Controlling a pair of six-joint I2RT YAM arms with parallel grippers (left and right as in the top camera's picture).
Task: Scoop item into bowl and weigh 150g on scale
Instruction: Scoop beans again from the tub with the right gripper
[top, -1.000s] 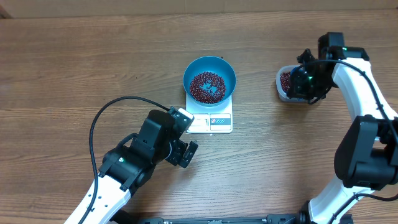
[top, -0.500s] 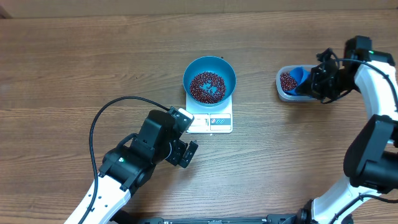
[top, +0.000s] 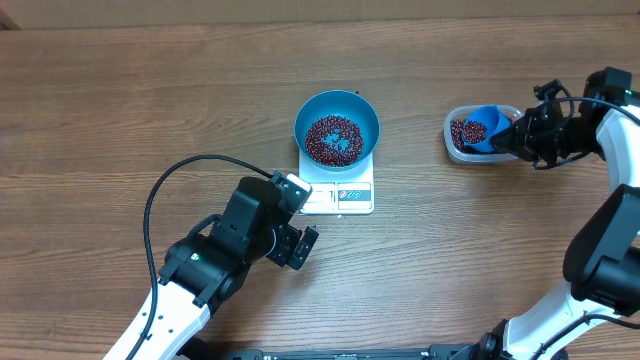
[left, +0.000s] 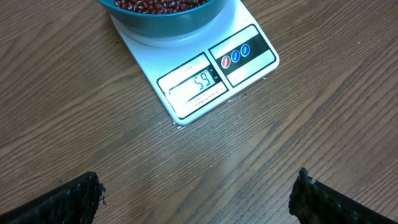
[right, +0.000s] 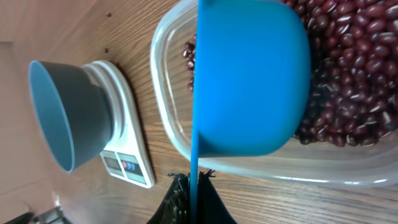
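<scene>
The blue bowl (top: 337, 111) stands on the white scale (top: 338, 195) and holds a layer of red-brown beans (top: 333, 138). In the left wrist view the scale (left: 214, 74) shows 59 under the bowl (left: 168, 15). My left gripper (top: 296, 246) hangs open above the table in front of the scale, its fingers (left: 74, 199) wide apart with nothing between them. My right gripper (top: 518, 137) is shut on the thin handle of a small blue scoop (top: 481, 127). The scoop (right: 249, 81) lies on edge over the beans (right: 348, 68) in a clear tub (right: 168, 118).
The clear tub (top: 450, 145) sits to the right of the scale. A black cable (top: 190, 175) loops from my left arm over the table at the left. Bare wooden table surrounds everything.
My right gripper has drawn back to the right, away from above the tub, and the blue scoop has come into view over the beans. The left arm has not moved.
</scene>
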